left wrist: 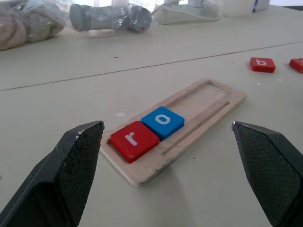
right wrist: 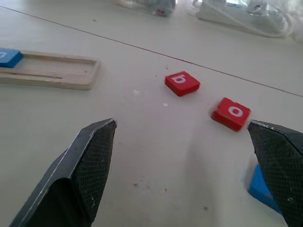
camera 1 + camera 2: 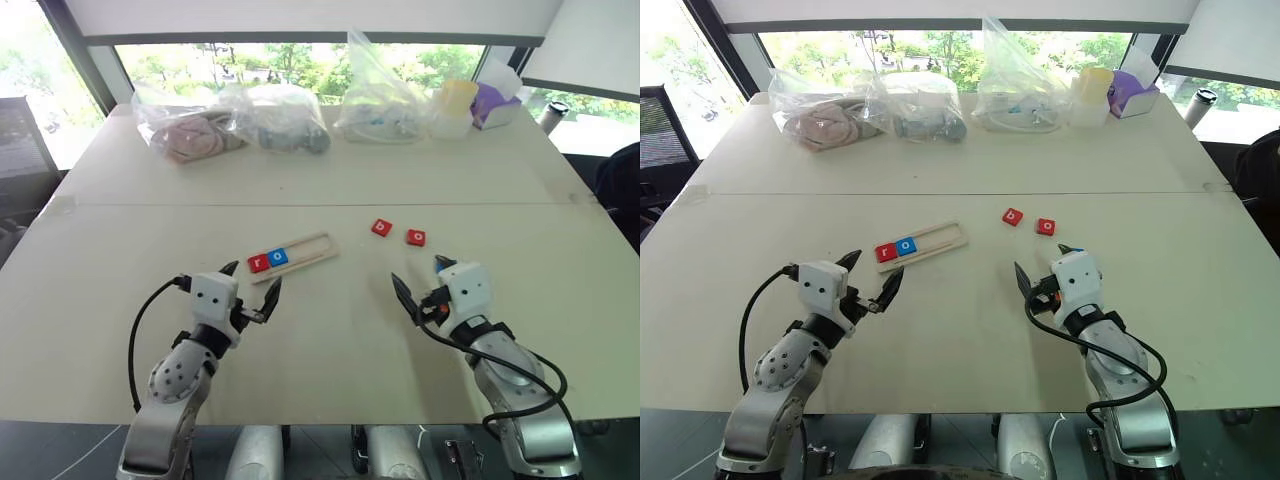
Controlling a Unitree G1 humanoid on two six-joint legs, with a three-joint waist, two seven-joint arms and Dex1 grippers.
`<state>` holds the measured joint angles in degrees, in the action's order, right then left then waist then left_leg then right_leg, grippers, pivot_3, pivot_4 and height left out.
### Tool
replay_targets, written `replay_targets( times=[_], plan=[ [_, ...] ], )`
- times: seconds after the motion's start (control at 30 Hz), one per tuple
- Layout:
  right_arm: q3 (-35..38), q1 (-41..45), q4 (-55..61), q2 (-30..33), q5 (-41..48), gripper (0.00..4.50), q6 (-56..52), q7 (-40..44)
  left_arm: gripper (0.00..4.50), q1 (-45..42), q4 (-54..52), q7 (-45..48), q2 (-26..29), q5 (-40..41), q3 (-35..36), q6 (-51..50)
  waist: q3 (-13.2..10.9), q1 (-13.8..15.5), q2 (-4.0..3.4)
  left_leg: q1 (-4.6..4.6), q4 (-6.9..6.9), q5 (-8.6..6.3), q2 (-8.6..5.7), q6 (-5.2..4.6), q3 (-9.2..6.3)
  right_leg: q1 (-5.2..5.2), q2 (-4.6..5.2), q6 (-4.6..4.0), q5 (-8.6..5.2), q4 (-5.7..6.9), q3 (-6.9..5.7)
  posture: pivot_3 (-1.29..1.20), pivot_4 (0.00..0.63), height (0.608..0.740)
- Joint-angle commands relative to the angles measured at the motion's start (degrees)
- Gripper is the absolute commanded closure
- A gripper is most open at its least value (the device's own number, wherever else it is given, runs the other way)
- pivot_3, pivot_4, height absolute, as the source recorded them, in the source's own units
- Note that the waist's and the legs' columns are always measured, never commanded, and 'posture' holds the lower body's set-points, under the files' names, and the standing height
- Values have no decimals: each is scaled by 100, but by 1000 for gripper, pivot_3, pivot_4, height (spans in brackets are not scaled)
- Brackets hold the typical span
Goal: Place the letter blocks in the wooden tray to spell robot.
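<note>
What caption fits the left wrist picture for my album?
Open left gripper faces the tray, r and o in.

Bare table (image 3: 330, 330) around tray (image 3: 310, 250); bags (image 3: 280, 120) far back.

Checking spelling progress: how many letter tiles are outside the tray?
3: a red b and a red o on the table, a blue tile partly hidden behind the right tool's finger.
</note>
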<state>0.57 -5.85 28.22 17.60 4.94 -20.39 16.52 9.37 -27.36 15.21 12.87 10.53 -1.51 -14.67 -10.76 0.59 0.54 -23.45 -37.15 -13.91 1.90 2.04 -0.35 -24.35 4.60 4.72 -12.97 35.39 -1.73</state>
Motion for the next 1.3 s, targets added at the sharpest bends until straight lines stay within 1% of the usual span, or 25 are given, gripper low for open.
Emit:
replay_targets(
  times=[0.03,0.27,0.33,0.4,0.5,0.57,0.67,0.73,0.8,0.9,1.0,1.07,1.17,1.3],
  plan=[
    [49,124,-92,80,-30,53,214,71,0,78,-223,-108,-83,-64,6,153,0,6,0,-1,0,0,0,0,0,1,0,0,0,-2,0,0,150,740],
    [39,343,-345,142,-4,53,436,211,0,-9,-134,-56,-39,-85,22,185,-1,1,1,-1,2,0,0,0,-2,-2,-3,0,0,1,-1,0,150,740],
    [45,426,-456,213,65,53,464,354,0,-146,-115,143,131,42,120,84,-1,2,1,-1,1,0,0,0,-1,-2,-2,0,0,1,-1,0,150,740],
    [69,600,-565,334,162,53,435,564,0,-360,-108,530,434,389,300,-158,-1,-2,1,-1,0,0,0,0,-1,-2,-3,0,0,1,-1,0,150,740],
    [69,964,-703,601,387,53,303,1022,0,-732,58,1337,1163,820,507,-464,-2,-12,0,0,-2,0,0,0,-1,-3,-3,-1,1,5,-1,0,150,740],
    [45,1152,-753,778,508,53,228,1283,0,-983,186,1690,1534,1107,668,-687,-1,-19,0,1,-1,0,0,-1,0,-4,-3,-2,1,7,-1,0,150,740],
    [-55,1530,-705,1249,827,53,93,2074,0,-1527,801,3093,2636,1663,978,-967,-5,-16,2,0,2,1,0,-1,-1,-7,-5,-3,2,14,-1,0,150,740],
    [-118,1766,-657,1465,954,53,-20,2384,0,-1806,1384,3832,3188,1649,892,-815,-5,-20,1,0,6,1,0,-2,-2,-12,-7,-4,2,18,-2,0,150,740],
    [-147,2019,-544,1669,1159,53,-209,2694,0,-2269,2207,4422,3517,1467,728,-506,-6,-18,-1,1,9,1,0,-2,0,-12,-7,-5,2,17,-2,0,150,740],
    [-211,2284,-401,1906,1238,53,-271,2998,0,-3098,3606,5266,3553,1275,550,213,-11,10,6,-2,8,1,0,-2,1,-13,-7,-4,2,14,-3,0,150,740],
    [-258,2431,-408,1938,1179,53,-280,2977,0,-3895,4697,5988,3505,960,150,523,-12,17,12,-4,6,1,-1,-2,1,-8,-5,-6,4,7,-5,0,150,740],
    [-277,2450,-379,1950,1187,53,-340,2971,0,-4304,5310,6264,3407,687,-94,826,-12,15,13,-10,6,1,-2,-2,4,-8,-4,-20,12,4,-4,0,150,740],
    [-324,2324,-207,2004,1167,53,-387,2961,0,-4902,6205,6489,3098,353,-360,1207,-13,22,14,-13,6,0,-3,-4,6,-9,-4,-17,12,2,-4,0,150,740],
    [-322,2145,-14,1997,1122,53,-445,2826,0,-5284,7011,6652,2807,46,-494,1666,-14,-12,16,-13,7,-2,-4,-8,5,-10,-5,-11,11,8,-4,0,150,740]
  ],
)
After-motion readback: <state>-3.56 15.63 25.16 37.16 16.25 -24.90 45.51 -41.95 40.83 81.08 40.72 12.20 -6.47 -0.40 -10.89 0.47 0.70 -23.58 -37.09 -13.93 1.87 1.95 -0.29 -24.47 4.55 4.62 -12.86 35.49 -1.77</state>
